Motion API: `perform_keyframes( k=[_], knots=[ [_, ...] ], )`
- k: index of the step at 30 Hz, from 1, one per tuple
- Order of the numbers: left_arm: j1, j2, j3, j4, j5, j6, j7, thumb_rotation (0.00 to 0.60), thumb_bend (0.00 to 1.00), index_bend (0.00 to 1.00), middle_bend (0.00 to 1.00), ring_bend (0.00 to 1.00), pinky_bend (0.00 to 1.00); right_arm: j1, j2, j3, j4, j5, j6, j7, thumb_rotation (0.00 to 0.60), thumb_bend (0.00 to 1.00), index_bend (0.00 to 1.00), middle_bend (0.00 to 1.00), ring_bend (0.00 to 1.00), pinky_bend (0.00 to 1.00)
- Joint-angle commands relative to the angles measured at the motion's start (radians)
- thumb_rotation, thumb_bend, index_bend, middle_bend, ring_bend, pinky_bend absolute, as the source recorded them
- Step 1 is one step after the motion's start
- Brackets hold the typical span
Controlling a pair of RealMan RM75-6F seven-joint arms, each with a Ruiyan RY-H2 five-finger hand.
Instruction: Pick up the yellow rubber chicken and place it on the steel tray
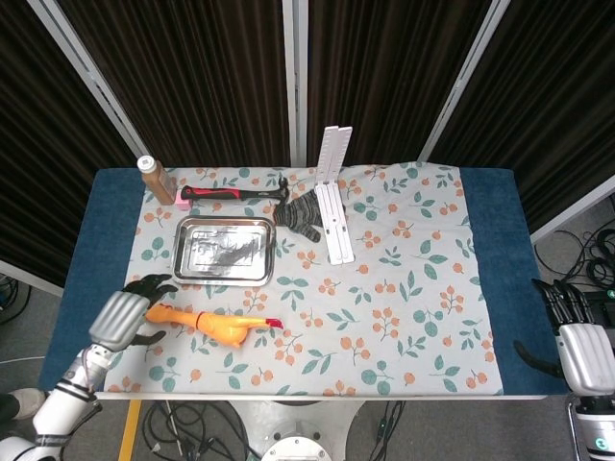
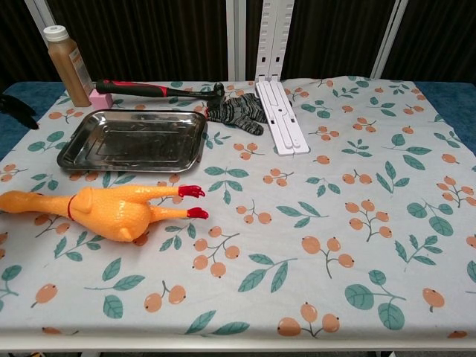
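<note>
The yellow rubber chicken lies on its side on the floral cloth, head to the left and red feet to the right. The empty steel tray sits just behind it. My left hand hovers at the chicken's head with its dark fingers spread above and below the head, not closed on it. Only its dark fingertips show at the left edge of the chest view. My right hand hangs beyond the table's right edge, fingers apart and holding nothing.
Behind the tray stand a brown bottle, a pink block and a red-handled hammer. A striped grey glove and a white folding stand lie at the centre back.
</note>
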State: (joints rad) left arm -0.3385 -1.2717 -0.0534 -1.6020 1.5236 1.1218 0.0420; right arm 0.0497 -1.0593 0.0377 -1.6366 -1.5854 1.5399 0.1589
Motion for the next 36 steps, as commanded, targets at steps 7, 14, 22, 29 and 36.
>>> perform_keyframes(
  k=[7, 14, 22, 29, 36],
  knots=[
    [-0.076, -0.118, -0.016, 0.086, -0.136, -0.120, 0.122, 0.600, 0.22, 0.31, 0.28, 0.22, 0.31, 0.002, 0.001, 0.002, -0.003, 0.013, -0.011, -0.005, 0.600, 0.15, 0.00, 0.10, 0.00, 0.05],
    [-0.092, -0.168, 0.000, 0.136, -0.180, -0.153, 0.151, 0.600, 0.25, 0.34, 0.31, 0.24, 0.32, 0.003, -0.002, 0.003, 0.001, 0.021, -0.019, -0.005, 0.600, 0.15, 0.00, 0.10, 0.00, 0.05],
    [-0.096, -0.202, 0.010, 0.181, -0.224, -0.160, 0.185, 0.600, 0.29, 0.39, 0.37, 0.30, 0.34, 0.006, -0.005, 0.002, 0.002, 0.026, -0.029, -0.006, 0.600, 0.15, 0.00, 0.10, 0.00, 0.05],
    [-0.088, -0.209, 0.021, 0.194, -0.226, -0.144, 0.159, 0.600, 0.31, 0.42, 0.40, 0.34, 0.36, 0.005, -0.007, 0.002, 0.002, 0.029, -0.031, -0.009, 0.600, 0.15, 0.00, 0.10, 0.00, 0.05],
    [-0.091, -0.221, 0.018, 0.217, -0.209, -0.138, 0.091, 0.600, 0.36, 0.49, 0.46, 0.40, 0.44, 0.009, -0.008, 0.004, -0.002, 0.034, -0.040, -0.013, 0.600, 0.15, 0.00, 0.10, 0.00, 0.05]
  ],
)
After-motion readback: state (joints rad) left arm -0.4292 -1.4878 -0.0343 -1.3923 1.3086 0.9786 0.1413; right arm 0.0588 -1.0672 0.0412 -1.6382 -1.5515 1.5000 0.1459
